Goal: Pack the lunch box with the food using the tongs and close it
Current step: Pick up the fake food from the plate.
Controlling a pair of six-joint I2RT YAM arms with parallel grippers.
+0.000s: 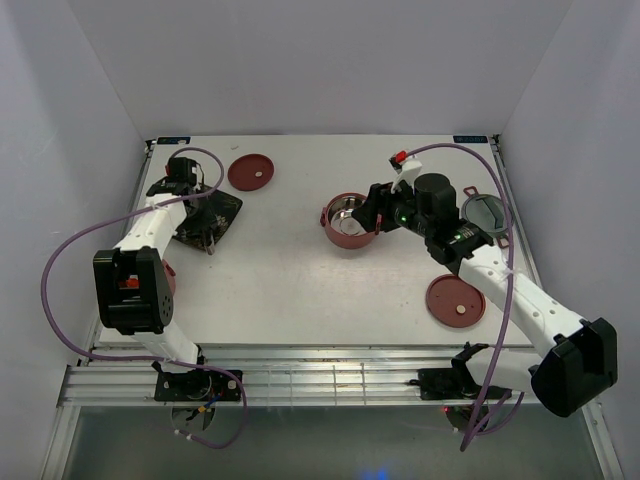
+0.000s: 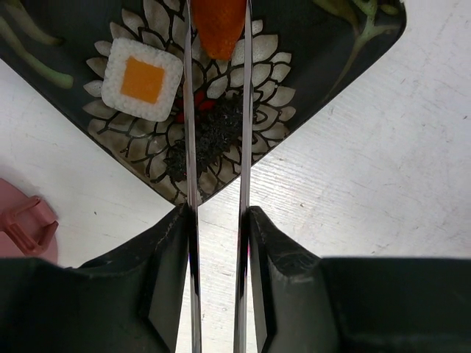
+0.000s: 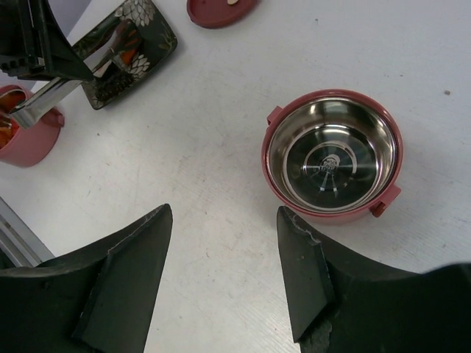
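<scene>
A dark square floral-patterned plate (image 1: 225,212) lies far left, bearing a white square roll (image 2: 142,79) and an orange piece (image 2: 218,22) between the arms of thin silver metal tongs (image 2: 190,147). A dark-red round lid (image 1: 250,171) lies behind it to the right; a dusty-red steel-lined bowl (image 1: 343,240) stands right of centre.

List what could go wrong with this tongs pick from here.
1. The tongs flank the orange piece with thin arms; so narrow a hold may slip on lifting.
2. The white roll lies close beside one tong arm and could get nudged.
3. The empty tier stands far across the table from the plate, so the carry risks a drop.
</scene>
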